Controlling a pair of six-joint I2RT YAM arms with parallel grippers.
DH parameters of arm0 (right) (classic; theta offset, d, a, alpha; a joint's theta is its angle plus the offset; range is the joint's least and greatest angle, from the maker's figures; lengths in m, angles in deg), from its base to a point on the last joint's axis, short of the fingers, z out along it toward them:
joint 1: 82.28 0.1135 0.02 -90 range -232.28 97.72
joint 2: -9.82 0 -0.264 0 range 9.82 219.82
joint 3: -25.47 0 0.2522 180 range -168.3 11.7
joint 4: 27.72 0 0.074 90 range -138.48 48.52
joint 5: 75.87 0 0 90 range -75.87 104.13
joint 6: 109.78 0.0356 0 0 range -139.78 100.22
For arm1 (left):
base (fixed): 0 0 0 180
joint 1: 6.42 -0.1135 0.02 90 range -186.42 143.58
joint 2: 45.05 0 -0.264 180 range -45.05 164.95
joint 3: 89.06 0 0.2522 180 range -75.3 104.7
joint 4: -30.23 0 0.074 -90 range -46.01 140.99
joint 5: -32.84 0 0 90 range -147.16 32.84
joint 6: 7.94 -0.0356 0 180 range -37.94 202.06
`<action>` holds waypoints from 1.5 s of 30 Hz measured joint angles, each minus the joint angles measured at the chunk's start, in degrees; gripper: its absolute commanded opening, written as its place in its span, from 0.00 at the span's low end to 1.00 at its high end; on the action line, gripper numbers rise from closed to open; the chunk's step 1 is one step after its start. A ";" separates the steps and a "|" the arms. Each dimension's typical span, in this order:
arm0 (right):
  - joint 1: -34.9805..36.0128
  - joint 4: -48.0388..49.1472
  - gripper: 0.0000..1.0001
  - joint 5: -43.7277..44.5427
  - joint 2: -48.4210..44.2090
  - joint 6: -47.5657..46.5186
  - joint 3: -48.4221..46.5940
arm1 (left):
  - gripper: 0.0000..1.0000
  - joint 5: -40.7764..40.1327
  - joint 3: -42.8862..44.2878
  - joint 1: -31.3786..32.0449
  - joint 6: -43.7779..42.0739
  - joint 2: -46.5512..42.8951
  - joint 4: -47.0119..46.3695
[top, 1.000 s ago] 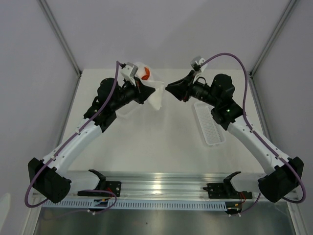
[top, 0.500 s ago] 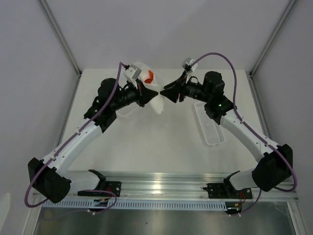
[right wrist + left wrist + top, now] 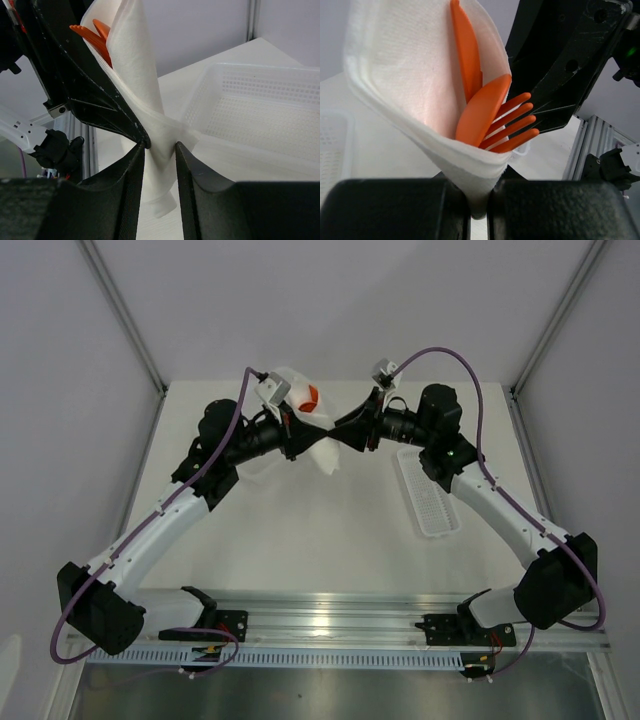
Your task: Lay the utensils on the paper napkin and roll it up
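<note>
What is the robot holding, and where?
The left end effector pinches the napkin at its narrow end, utensils inside. The right end effector straddles the napkin; whether it grips cannot be told.

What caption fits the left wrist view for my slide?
Left gripper pinches the foot of a napkin cone holding orange cutlery.

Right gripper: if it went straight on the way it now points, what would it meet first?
The right gripper would meet the paper napkin, already between its fingers; the left gripper pinching that napkin seems close behind, though depth is unclear.
</note>
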 measured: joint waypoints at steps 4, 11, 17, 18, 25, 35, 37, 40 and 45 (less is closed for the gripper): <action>-0.02 1.60 0.37 -2.16 0.46 0.70 0.00 | 0.01 2.14 -0.04 -0.02 0.00 0.00 -0.44; -0.63 2.64 0.33 -8.00 0.57 1.55 0.13 | 0.01 7.85 -0.87 -0.48 -0.02 -0.22 -1.86; -1.79 3.06 0.33 -13.64 0.55 1.11 0.15 | 0.01 12.09 -1.05 -0.55 -0.44 -0.26 -3.26; -1.86 3.08 0.33 -14.51 0.55 0.98 0.17 | 0.01 12.94 -1.09 -0.55 -0.44 -0.26 -3.56; -1.90 1.25 0.36 -18.84 0.55 -1.05 0.24 | 0.01 16.98 -1.09 -0.55 -0.90 -0.26 -4.90; -1.29 0.68 0.33 -19.19 0.55 -1.79 0.24 | 0.01 18.05 -1.09 -0.55 -0.72 -0.26 -6.58; -0.85 0.70 0.31 -18.49 0.55 -1.95 0.24 | 0.01 17.88 -1.09 -0.55 -0.39 -0.26 -7.04; -0.35 0.70 0.30 -17.97 0.57 -1.97 0.24 | 0.01 17.66 -1.09 -0.55 -0.20 -0.26 -7.37; -0.26 0.42 0.26 -17.81 0.57 -2.47 0.26 | 0.01 17.40 -1.09 -0.55 0.24 -0.26 -7.41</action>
